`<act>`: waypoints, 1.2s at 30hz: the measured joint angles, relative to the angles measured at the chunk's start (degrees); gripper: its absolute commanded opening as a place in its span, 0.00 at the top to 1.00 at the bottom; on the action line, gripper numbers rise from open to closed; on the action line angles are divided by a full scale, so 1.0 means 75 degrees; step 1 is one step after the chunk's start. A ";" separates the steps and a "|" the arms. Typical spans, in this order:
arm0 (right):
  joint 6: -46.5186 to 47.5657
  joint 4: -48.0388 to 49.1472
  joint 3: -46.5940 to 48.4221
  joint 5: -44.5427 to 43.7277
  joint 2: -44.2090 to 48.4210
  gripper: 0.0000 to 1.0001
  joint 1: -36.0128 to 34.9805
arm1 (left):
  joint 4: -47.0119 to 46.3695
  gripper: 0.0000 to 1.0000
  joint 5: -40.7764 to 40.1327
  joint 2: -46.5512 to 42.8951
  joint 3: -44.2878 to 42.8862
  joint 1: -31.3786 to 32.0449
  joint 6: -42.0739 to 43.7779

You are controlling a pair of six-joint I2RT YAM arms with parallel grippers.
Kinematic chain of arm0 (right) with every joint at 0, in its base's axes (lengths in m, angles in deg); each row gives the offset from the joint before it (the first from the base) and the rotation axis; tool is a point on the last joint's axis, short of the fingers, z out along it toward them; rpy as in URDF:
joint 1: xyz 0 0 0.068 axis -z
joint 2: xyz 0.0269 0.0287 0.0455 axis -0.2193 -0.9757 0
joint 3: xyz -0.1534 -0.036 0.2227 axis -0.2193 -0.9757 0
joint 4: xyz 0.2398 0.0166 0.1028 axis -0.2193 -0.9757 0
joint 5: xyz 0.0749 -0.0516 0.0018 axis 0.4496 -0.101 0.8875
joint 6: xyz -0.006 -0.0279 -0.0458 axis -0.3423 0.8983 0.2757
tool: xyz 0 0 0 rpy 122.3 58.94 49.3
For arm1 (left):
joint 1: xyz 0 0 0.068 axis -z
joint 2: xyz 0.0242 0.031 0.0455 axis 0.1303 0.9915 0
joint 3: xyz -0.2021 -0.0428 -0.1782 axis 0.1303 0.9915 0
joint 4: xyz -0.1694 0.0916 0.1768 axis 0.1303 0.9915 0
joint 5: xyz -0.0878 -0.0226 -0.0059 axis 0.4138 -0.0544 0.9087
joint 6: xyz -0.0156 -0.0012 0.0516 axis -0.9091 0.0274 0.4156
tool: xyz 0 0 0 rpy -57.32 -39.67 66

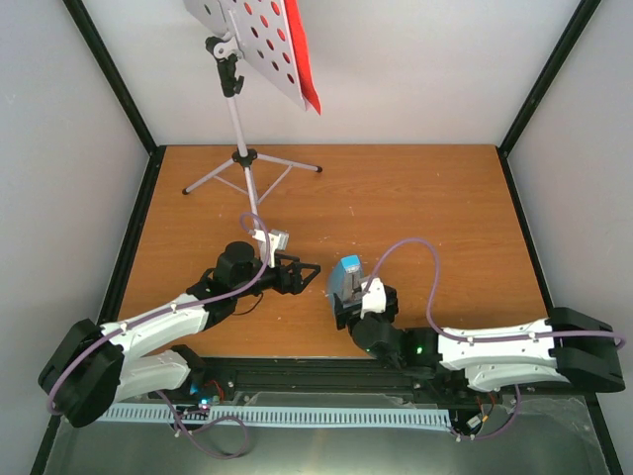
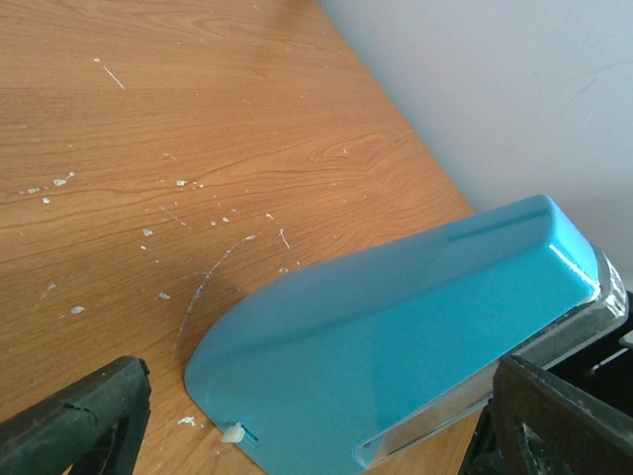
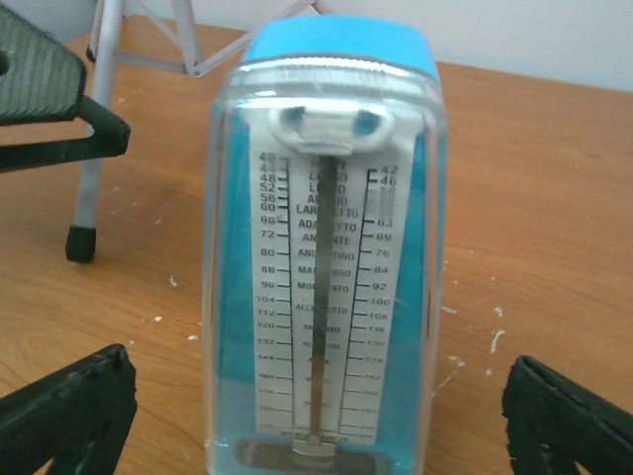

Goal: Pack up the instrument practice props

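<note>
The small blue wedge-shaped metronome stands upright on the wooden table, near the front middle. My right gripper is open around it from the near side, with a gap on each side in the right wrist view; its clear scale face faces that camera. My left gripper is open just left of it, its fingers either side of the blue back. The white hole-punched music stand stands at the back left on silver tripod legs and holds a red sheet. No green sheet shows.
White walls with black corner posts enclose the table. A black-tipped tripod leg stands behind the metronome, beside a left finger. White flecks dot the wood.
</note>
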 measured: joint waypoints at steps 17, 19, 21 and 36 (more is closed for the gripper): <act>0.1096 -0.3008 0.1582 0.1728 0.3523 0.00 0.1049 | 0.0195 0.01 0.0653 -0.0385 -0.0411 0.0003 0.0618; 0.1075 -0.3287 0.2078 0.2232 0.3398 0.00 0.2063 | 0.0242 0.01 0.0845 -0.0277 -0.0807 0.0061 0.0866; 0.1032 -0.3520 0.2454 0.2897 0.3182 0.00 0.3267 | 0.0335 0.00 0.0924 -0.0032 -0.1376 0.0251 0.1180; 0.0195 -0.3888 0.1638 0.5537 0.3311 0.00 0.6301 | 0.2372 0.01 0.0417 0.1897 -0.3596 0.1422 0.3509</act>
